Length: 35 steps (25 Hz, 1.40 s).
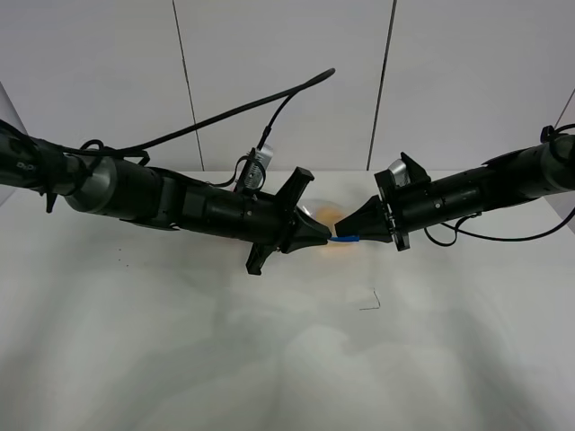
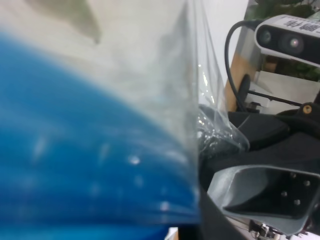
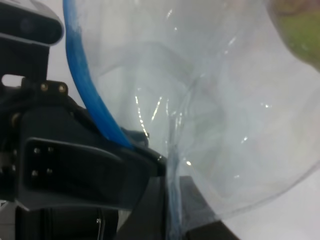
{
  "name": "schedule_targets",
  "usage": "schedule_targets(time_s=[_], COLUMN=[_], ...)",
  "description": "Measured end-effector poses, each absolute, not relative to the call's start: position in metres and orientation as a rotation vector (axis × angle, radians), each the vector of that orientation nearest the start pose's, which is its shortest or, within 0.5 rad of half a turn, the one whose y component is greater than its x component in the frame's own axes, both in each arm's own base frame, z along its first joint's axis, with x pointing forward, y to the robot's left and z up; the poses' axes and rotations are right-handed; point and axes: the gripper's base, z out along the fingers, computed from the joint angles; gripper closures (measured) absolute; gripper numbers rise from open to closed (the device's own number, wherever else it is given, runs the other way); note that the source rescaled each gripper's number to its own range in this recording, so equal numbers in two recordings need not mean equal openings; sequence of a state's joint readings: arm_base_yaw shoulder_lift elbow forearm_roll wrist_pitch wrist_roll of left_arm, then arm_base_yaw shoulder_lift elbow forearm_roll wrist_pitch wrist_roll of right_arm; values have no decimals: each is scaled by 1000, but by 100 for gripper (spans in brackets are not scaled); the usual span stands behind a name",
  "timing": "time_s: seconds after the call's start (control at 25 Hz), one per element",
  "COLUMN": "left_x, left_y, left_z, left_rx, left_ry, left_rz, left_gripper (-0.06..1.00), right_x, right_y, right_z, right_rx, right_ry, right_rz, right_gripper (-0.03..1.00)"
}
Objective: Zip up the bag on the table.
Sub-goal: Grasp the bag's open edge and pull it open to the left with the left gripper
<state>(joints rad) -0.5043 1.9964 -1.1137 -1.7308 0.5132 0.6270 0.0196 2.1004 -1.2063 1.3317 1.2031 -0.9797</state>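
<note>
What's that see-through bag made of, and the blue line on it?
The bag looks like thin, clear, shiny plastic: it crinkles, catches glints of light, and you can see through it. The blue strip along its edge looks like thicker, smoother plastic, probably the zip.

Pale grey panelled wall [image 1: 287,72] with thin dark vertical seams [image 1: 186,85], evenly lit.

Bag [image 1: 330,216] on table [image 1: 269,359], between left end effector [image 1: 324,235], right end effector [image 1: 342,234].

The clear bag [image 3: 225,125] has a blue zip strip [image 3: 82,85]; the table [image 1: 180,359] is white.
</note>
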Motion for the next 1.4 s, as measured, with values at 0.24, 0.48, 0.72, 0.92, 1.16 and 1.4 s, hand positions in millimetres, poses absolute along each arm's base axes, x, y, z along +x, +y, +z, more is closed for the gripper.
schedule_targets(time_s=[0.24, 0.48, 0.72, 0.92, 1.16, 1.4], left_x=[343, 357, 371, 381, 388, 393], left_y=[-215, -186, -150, -117, -83, -47], left_z=[152, 156, 160, 162, 164, 164], left_rx=[-535, -586, -654, -721, -786, -860], left_ry=[2524, 2480, 2418, 2356, 2301, 2240], left_rz=[-1378, -1450, -1509, -1535, -1528, -1508], left_gripper=[94, 94, 94, 94, 94, 94], right_x=[372, 373, 374, 374, 374, 374], right_y=[90, 90, 90, 92, 94, 95], right_z=[144, 144, 146, 147, 148, 149], right_rx=[-191, -185, -175, -178, -178, -174], right_ry=[2491, 2488, 2472, 2470, 2463, 2458], right_rz=[1598, 1599, 1606, 1612, 1616, 1623], right_gripper=[97, 97, 97, 97, 97, 97])
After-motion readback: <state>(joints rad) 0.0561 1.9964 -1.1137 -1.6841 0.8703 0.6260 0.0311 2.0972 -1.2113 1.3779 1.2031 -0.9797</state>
